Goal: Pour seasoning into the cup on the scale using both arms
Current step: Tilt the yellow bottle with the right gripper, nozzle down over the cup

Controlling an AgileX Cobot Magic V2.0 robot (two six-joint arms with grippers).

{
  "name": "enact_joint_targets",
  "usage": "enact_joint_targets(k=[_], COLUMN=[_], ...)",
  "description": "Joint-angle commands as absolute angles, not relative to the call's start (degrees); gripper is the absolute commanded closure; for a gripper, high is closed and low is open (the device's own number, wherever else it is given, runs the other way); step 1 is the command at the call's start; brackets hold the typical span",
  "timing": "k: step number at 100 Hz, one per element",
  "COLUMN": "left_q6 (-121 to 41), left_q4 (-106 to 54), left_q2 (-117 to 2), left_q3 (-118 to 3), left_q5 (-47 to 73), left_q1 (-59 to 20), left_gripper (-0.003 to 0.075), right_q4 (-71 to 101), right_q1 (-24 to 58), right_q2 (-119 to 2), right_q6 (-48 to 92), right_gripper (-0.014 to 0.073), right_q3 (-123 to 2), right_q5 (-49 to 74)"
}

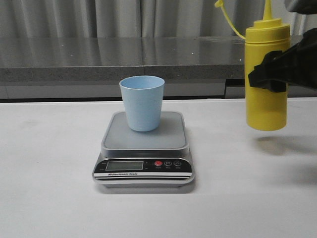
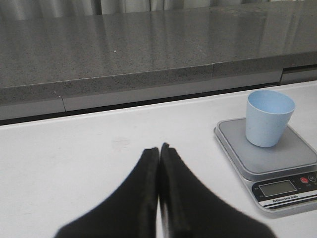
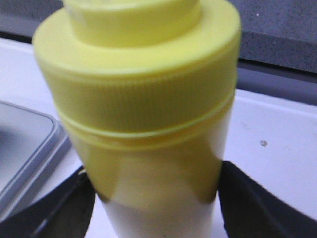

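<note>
Bottle aloft, pouring yet to begin

The right end effector [image 1: 270, 74] is pinching the tall yellow plastic squeeze bottle [image 1: 266, 74] around its middle and holding it upright in the air above the white surface [image 1: 49, 163], well to the right of the flat grey digital scale [image 1: 143, 148]. The small pale blue tapered plastic cup [image 1: 142, 102] is sitting on the scale's platform, and no pouring is showing (the nozzle is pointing straight up, its tethered cap dangling off to one side). Carrying over, tipping and squeezing are judged to remain. The left end effector [image 2: 159, 151] is hanging high over the surface to the scale's left, its fingers pressed together on nothing.
</note>
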State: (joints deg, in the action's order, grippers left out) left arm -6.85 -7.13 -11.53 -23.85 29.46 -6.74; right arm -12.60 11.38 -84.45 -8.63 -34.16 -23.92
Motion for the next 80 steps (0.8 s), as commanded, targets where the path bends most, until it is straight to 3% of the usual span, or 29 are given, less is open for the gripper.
enact_joint_targets(k=[1, 15, 31, 80], left_q6=[-6.94, -6.94, -6.94, -6.94], left_q4=[-7.72, -7.72, -7.72, -7.72], left_q2=[-12.17, -12.17, -12.17, -12.17], left_q3=[-25.31, -25.31, -25.31, -25.31], left_q5=[25.31, 25.31, 25.31, 25.31], left_q1=[-6.52, -6.52, -6.52, -6.52], left_gripper=[0.0741, 0.0741, 0.0741, 0.0741], right_q4=[-14.96, -15.79, -17.91, -38.06], right_q1=[11.88, 13.92, 17.63, 29.47], right_q2=[-80.14, -78.98, -79.16, -83.91], right_q6=[-8.58, -8.53, -8.22, -7.90], right_gripper=[0.0337, 0.0337, 0.0337, 0.0337], right_q3=[-40.11, -48.92, -57.57, -69.25], right_q5=[-14.64, 2.40, 13.32, 25.32])
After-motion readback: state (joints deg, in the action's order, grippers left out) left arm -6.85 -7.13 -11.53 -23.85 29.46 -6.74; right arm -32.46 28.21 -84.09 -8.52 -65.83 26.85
